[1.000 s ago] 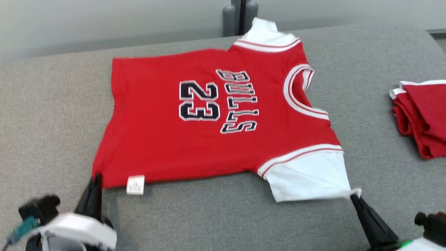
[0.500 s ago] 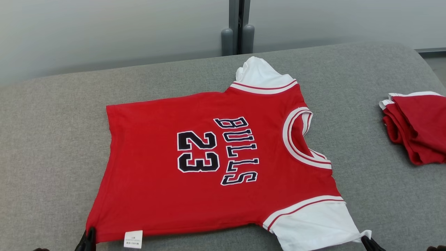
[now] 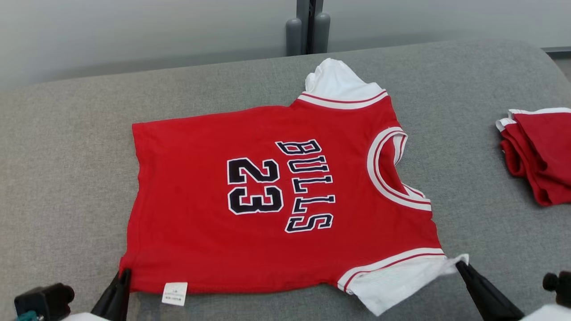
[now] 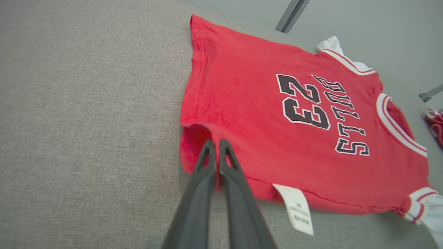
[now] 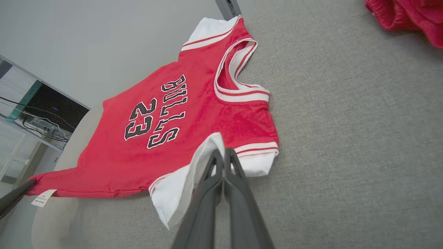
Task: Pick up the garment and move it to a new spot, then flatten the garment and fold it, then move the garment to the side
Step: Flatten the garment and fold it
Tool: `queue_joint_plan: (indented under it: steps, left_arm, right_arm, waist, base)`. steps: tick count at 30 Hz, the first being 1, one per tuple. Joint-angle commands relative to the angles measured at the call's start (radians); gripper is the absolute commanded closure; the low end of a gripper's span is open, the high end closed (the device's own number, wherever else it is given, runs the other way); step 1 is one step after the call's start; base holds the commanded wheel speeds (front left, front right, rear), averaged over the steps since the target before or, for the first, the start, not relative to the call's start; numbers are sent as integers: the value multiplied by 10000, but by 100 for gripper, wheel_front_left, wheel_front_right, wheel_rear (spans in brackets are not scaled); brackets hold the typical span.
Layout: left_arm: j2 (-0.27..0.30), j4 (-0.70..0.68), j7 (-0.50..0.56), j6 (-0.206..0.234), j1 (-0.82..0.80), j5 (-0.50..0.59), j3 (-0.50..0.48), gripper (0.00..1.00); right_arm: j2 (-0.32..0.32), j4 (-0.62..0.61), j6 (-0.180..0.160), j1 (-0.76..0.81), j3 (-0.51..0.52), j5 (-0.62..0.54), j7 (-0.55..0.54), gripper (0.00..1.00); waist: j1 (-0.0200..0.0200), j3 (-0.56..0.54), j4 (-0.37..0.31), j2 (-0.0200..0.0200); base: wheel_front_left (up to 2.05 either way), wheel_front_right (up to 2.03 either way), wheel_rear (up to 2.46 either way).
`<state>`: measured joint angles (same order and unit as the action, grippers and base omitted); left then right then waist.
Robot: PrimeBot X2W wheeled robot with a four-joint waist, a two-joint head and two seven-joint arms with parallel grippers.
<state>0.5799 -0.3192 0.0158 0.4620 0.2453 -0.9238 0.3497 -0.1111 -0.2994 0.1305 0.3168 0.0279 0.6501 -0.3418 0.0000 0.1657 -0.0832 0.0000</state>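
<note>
A red jersey (image 3: 267, 200) with white sleeves and "BULLS 23" lettering lies spread face up on the grey padded table (image 3: 67, 178), its collar toward the right. My left gripper (image 3: 124, 275) is shut on the jersey's near hem corner (image 4: 193, 141), which is lifted a little. My right gripper (image 3: 459, 264) is shut on the edge of the near white sleeve (image 5: 207, 152), which folds upward off the surface. A white care label (image 3: 175, 293) hangs from the near side seam.
A folded pile of red and white garments (image 3: 539, 151) lies at the table's right edge. Two grey posts (image 3: 308, 33) stand behind the table's far edge against a pale wall. Bare grey surface stretches left of the jersey.
The head camera tilted, shifting the whole picture. The near edge of the jersey, held at hem corner and sleeve, now lifts and curls up from the table; the sleeve has lifted at its held corner.
</note>
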Motion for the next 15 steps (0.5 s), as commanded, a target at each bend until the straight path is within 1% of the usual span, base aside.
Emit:
queue_joint_plan:
  steps: [1, 2, 6, 8, 10, 11, 15]
  left_arm:
    - [171, 101, 181, -75, -371, 44, 4, 100]
    - [247, 154, 328, -92, -520, 75, 33, 100]
    - [372, 237, 727, -257, -1151, -44, 77, 100]
    - [408, 339, 958, -322, -1361, -104, 135, 100]
    - [428, 400, 1063, -387, -1641, -159, 114, 100]
    - [514, 459, 1172, -379, -1724, -108, 141, 100]
    - [546, 606, 1258, -439, -2147, -98, 77, 100]
  right_arm:
    - [-67, 133, 6, -487, -10, 193, -64, 100]
    - [-243, 232, 6, -745, -1, 108, -67, 100]
    - [-428, 695, 6, -1926, -101, 416, -42, 100]
    - [-694, 1074, 6, -2492, -183, 331, -85, 100]
    - [-733, 1396, 6, -3034, -334, 460, -76, 100]
    - [-842, 1535, 6, -3275, -394, 463, -74, 100]
    - [-1122, 2329, 4, -4319, -642, 610, 108, 100]
  waist:
    - [0, 193, -18, 0]
    - [0, 277, -17, 0]
    - [0, 583, -24, 0]
    - [0, 645, -20, 0]
    - [0, 755, 17, 0]
    - [0, 834, 42, 0]
    - [0, 1174, 109, 0]
  base:
    - [0, 0, 0]
    - [0, 0, 0]
    - [0, 0, 0]
    - [0, 0, 0]
    - [0, 0, 0]
    - [0, 0, 0]
    - [0, 0, 0]
